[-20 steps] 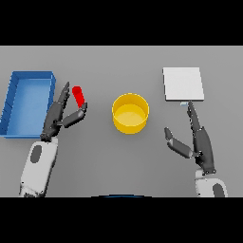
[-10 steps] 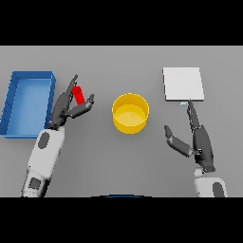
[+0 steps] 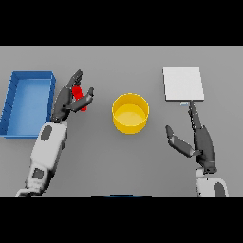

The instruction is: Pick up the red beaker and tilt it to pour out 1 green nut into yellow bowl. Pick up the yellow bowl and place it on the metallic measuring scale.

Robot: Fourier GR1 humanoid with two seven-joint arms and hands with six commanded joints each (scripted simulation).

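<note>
The red beaker (image 3: 79, 96) stands on the grey table left of centre, between the blue bin and the yellow bowl. My left hand (image 3: 68, 99) is at the beaker, fingers behind it and thumb in front, still spread and not closed round it. The yellow bowl (image 3: 130, 113) sits mid-table, upright, nothing visible inside. The metallic measuring scale (image 3: 183, 83) is a pale square plate at the far right. My right hand (image 3: 199, 140) rests open near the table's right front, fingers pointing toward the scale.
A blue bin (image 3: 27, 100) stands at the left edge, just beside my left arm. Grey table (image 3: 118, 161) stretches in front of the bowl.
My left hand has advanced away from me and now brackets the red beaker, which it was only beside before. The right hand, bowl and scale have not moved.
</note>
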